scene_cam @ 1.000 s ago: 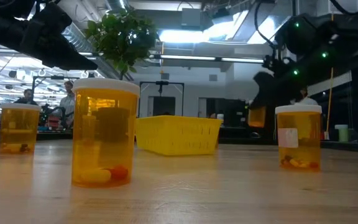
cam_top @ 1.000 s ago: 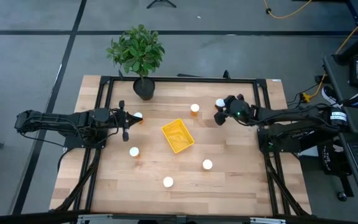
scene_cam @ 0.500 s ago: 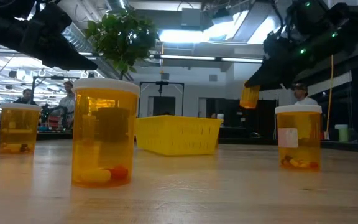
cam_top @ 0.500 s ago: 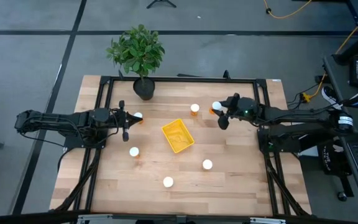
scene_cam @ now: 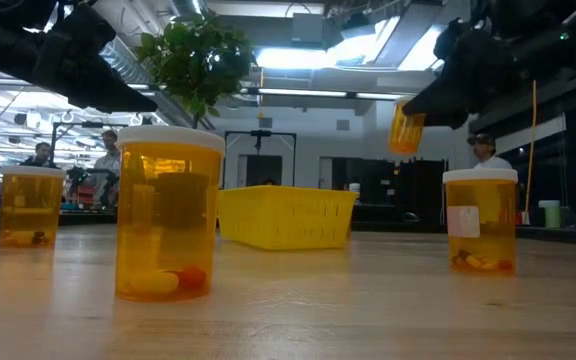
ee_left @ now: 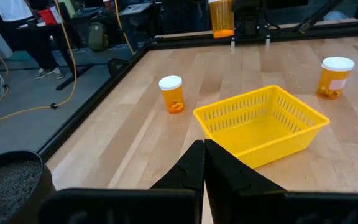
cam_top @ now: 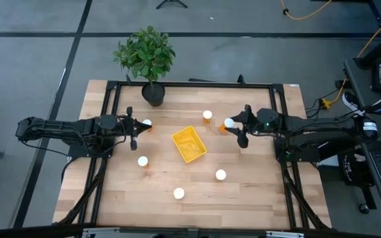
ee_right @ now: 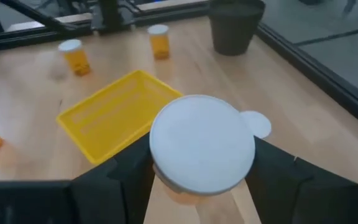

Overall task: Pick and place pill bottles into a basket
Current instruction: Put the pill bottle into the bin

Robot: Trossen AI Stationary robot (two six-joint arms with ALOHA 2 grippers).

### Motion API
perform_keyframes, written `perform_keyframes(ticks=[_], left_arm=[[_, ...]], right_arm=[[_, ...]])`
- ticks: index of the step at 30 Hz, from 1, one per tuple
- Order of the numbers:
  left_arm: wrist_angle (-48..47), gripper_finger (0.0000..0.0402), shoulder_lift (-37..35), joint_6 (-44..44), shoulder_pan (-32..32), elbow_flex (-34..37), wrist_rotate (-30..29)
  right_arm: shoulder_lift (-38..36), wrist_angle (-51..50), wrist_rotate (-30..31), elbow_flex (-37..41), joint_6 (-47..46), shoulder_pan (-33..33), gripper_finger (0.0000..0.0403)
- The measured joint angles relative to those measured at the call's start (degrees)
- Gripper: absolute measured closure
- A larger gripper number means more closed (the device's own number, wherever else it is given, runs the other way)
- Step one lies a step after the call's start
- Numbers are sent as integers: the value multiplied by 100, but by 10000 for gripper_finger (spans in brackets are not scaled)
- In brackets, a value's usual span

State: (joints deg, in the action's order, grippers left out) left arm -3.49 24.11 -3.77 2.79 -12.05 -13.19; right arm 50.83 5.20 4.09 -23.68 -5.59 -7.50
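Bottle (ee_right: 202, 144) up in the air, held by the right gripper (cam_top: 233, 125).
It hangs near the basket (cam_top: 189, 145), ready for dropping in; left gripper (cam_top: 134, 131) waits, shut and empty.

Six small orange translucent pill bottles with round white caps (cam_top: 178, 193) show, five standing upright and apart on the wood around the empty low-walled bright yellow plastic basket (cam_top: 189, 145), one tilted in the air (scene_cam: 405, 128) to its side.
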Motion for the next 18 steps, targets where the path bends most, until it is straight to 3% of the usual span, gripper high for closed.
perform_keyframes(ticks=[18], left_arm=[[2, 397, 0, 2, 0, 0, 127]], right_arm=[[2, 97, -833, 0, 181, 106, 184]])
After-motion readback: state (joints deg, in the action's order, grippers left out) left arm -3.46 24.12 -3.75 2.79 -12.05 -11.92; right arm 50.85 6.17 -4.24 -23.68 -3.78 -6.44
